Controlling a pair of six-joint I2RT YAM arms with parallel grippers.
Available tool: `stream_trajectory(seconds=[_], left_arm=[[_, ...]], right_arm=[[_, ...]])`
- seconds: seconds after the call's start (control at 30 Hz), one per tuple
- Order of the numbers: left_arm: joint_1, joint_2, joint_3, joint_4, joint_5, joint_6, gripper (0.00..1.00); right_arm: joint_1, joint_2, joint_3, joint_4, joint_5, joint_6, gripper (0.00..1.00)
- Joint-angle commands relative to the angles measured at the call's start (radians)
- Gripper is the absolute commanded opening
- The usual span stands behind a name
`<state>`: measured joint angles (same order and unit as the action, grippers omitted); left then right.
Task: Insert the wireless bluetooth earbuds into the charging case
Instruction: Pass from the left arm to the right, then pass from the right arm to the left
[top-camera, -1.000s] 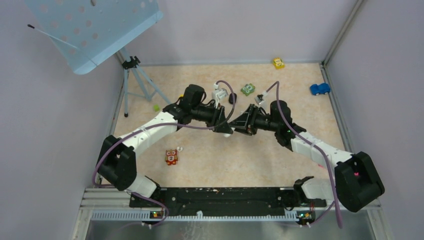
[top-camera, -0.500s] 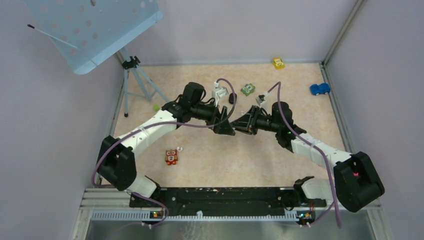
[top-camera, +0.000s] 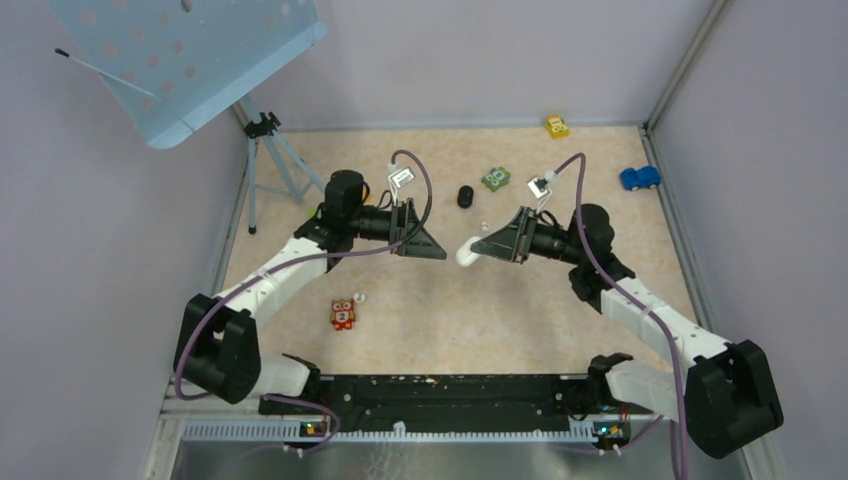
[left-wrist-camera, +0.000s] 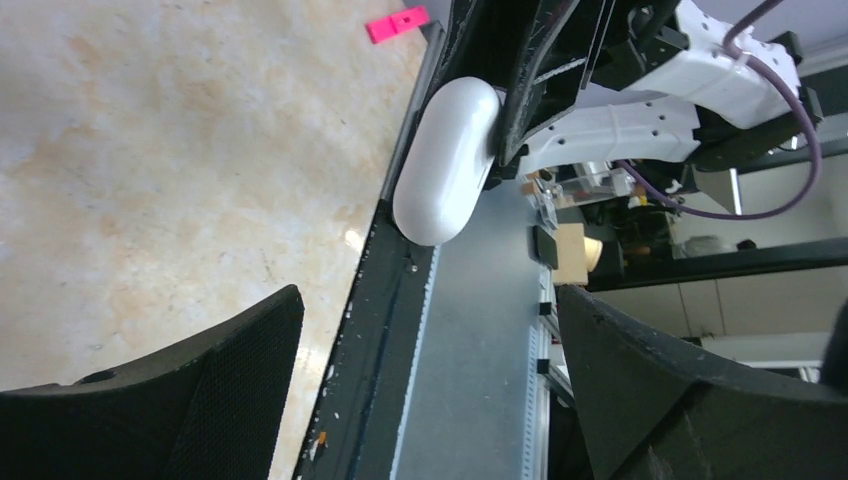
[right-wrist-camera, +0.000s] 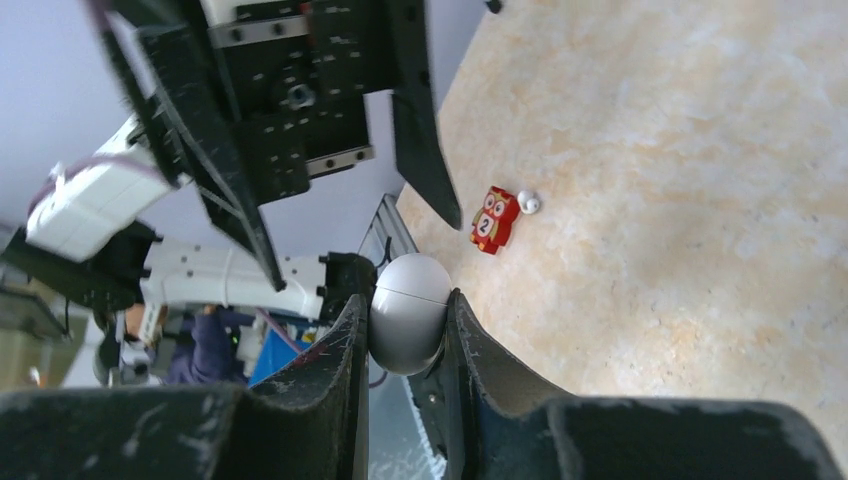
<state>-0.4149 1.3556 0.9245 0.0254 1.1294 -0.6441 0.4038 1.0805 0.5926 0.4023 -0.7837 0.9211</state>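
My right gripper (top-camera: 480, 250) is shut on the white charging case (top-camera: 466, 255), held above the table with its lid closed. In the right wrist view the case (right-wrist-camera: 408, 312) sits pinched between the fingers of the right gripper (right-wrist-camera: 408, 298). My left gripper (top-camera: 428, 245) stands open and empty just left of the case, not touching it. In the left wrist view the case (left-wrist-camera: 447, 160) hangs beyond the wide jaws of the left gripper (left-wrist-camera: 428, 300). One tiny white earbud (top-camera: 359, 297) lies on the table beside a red owl figure (top-camera: 342, 314), also seen as the earbud (right-wrist-camera: 529, 202) from the right wrist.
A black oval object (top-camera: 464, 196) and a green owl block (top-camera: 495, 178) lie behind the grippers. A yellow toy (top-camera: 557, 126) and a blue car (top-camera: 639, 178) are at the back right. A small green ball (top-camera: 313, 214) and a tripod (top-camera: 270, 150) stand at the left.
The left gripper has opened, let go of the case and drawn back to the left. The right arm has pulled back to the right with the case in its grip.
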Motion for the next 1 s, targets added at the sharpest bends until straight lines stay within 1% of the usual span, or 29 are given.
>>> stream_trajectory(seconds=[0.0,0.07,0.2,0.3,0.33,0.5,0.57,0.67,0.7,0.97], left_arm=[[-0.007,0.002,-0.001,0.213,0.082,-0.116,0.97],[-0.020,0.014,-0.003,0.259,0.106,-0.149,0.93],[-0.069,0.055,0.005,0.324,0.184,-0.195,0.79],[-0.095,0.074,0.006,0.321,0.177,-0.189,0.74],[-0.099,0.079,0.004,0.324,0.171,-0.192,0.70],[-0.101,0.088,-0.014,0.495,0.169,-0.296,0.52],[-0.103,0.098,-0.031,0.602,0.182,-0.362,0.51],[-0.105,0.122,-0.068,0.798,0.200,-0.509,0.52],[-0.107,0.131,-0.070,0.827,0.203,-0.529,0.52],[-0.131,0.157,-0.060,0.856,0.181,-0.550,0.48]], right_arm=[[-0.003,-0.022,-0.022,0.179,-0.112,-0.068,0.00],[-0.002,-0.020,-0.025,0.214,-0.132,-0.067,0.00],[-0.003,-0.016,-0.026,0.256,-0.149,-0.073,0.00],[-0.003,-0.010,-0.030,0.304,-0.152,-0.049,0.00],[-0.003,-0.008,-0.030,0.321,-0.157,-0.038,0.00],[-0.002,0.004,-0.033,0.353,-0.166,-0.011,0.00],[-0.002,0.009,-0.035,0.359,-0.172,-0.006,0.00],[-0.002,0.013,-0.041,0.375,-0.180,0.002,0.00],[-0.002,0.014,-0.043,0.383,-0.181,0.008,0.00],[-0.002,0.023,-0.046,0.373,-0.183,0.012,0.00]])
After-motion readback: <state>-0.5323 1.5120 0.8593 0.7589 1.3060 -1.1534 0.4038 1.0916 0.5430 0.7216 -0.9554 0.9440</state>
